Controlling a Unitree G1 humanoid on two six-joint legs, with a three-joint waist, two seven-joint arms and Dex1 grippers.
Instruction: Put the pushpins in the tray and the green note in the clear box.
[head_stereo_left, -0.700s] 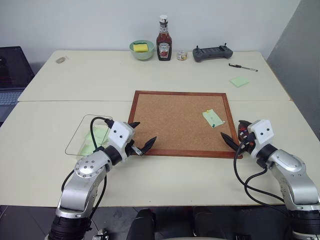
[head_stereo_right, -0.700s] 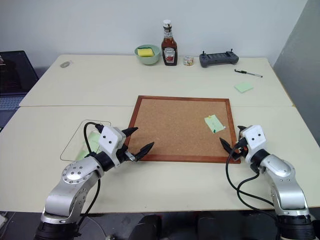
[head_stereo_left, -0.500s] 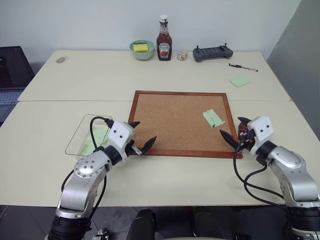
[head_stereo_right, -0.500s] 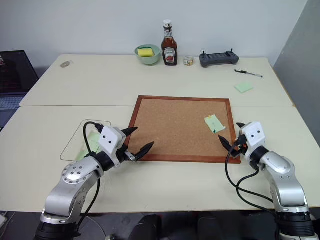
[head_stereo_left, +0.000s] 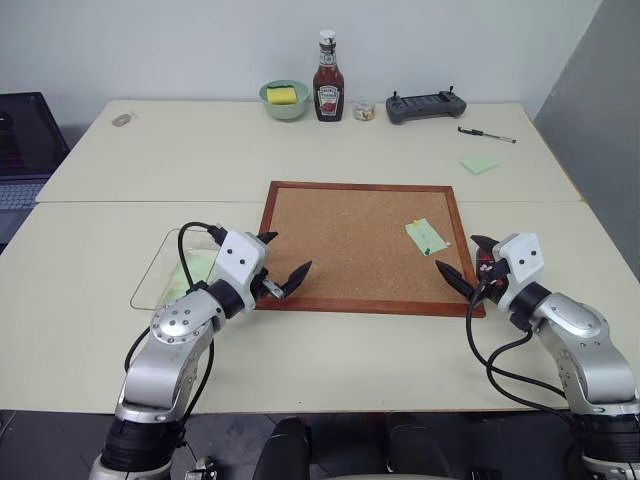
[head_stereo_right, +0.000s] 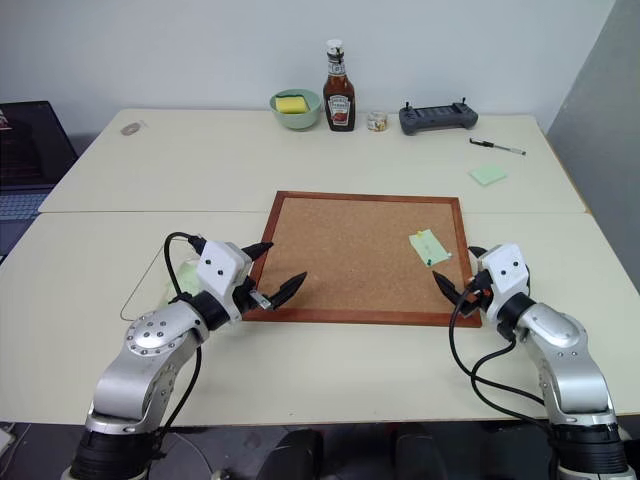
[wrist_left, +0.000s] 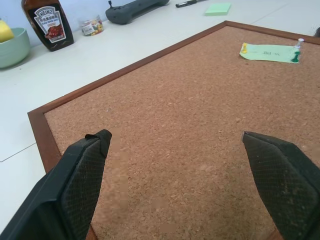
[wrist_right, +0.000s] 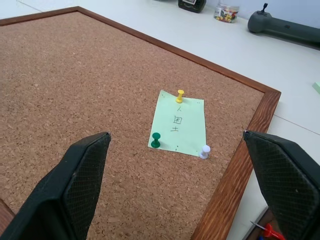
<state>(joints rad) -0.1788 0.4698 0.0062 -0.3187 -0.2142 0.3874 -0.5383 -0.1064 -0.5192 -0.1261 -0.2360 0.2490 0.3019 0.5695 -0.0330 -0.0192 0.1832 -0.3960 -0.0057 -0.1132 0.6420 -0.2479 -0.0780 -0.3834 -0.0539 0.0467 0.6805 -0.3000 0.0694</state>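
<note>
I'm looking at an office or lab: pale bench (head_stereo_left: 150, 160), laptop (head_stereo_left: 25, 150), corkboard (head_stereo_left: 350, 240), pen (head_stereo_left: 487, 135), handheld controller (head_stereo_left: 425, 105).

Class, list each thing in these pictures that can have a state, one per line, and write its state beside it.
Green note: pinned flat on the corkboard.
Yellow pushpin, green pushpin, white pushpin: all stuck in the note.
Clear box: open, something pale green inside.
Ketchup bottle: upright, capped.
Green bowl: holds a yellow sponge.
Left claw: open, empty.
Right claw: open, empty.
</note>
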